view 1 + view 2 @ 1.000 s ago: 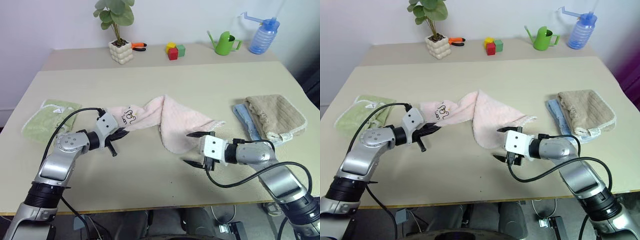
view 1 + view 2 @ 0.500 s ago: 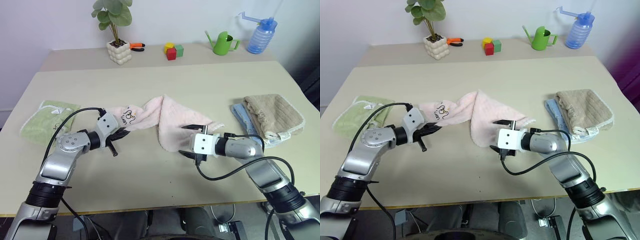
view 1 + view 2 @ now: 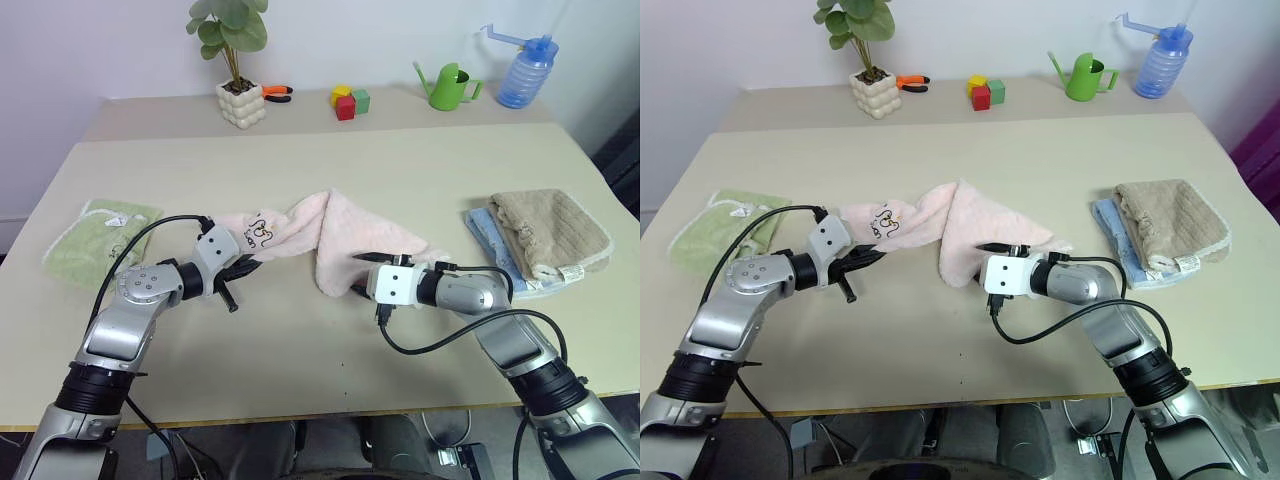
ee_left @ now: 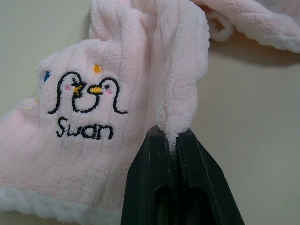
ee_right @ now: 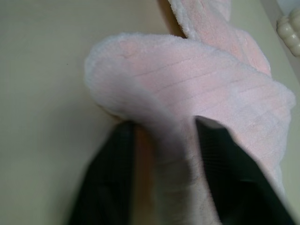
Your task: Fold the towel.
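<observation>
Lying crumpled and twisted near the middle of the table point(image 3: 300, 130), the towel point(image 3: 335, 245) was held at only one end. The left gripper point(image 3: 243, 270) was closed tight on a thin fold of the edge beside the embroidered mark point(image 4: 86, 101). The right gripper point(image 3: 362, 276) had a thick roll of the pile between its fingers point(image 5: 105, 183), with the jaws about half open and still closing; whether it would pinch firmly I could not tell.

The main risk, I judged, was on the right side: the gripper seemed to be closing on a bunched lump and not a clean corner, so the cloth could slip out when lifted, or the fold could come out crooked. On the left the hold was shallow, and a strong pull might drag the edge free. The twist between both ends could also stay inside the fold
</observation>
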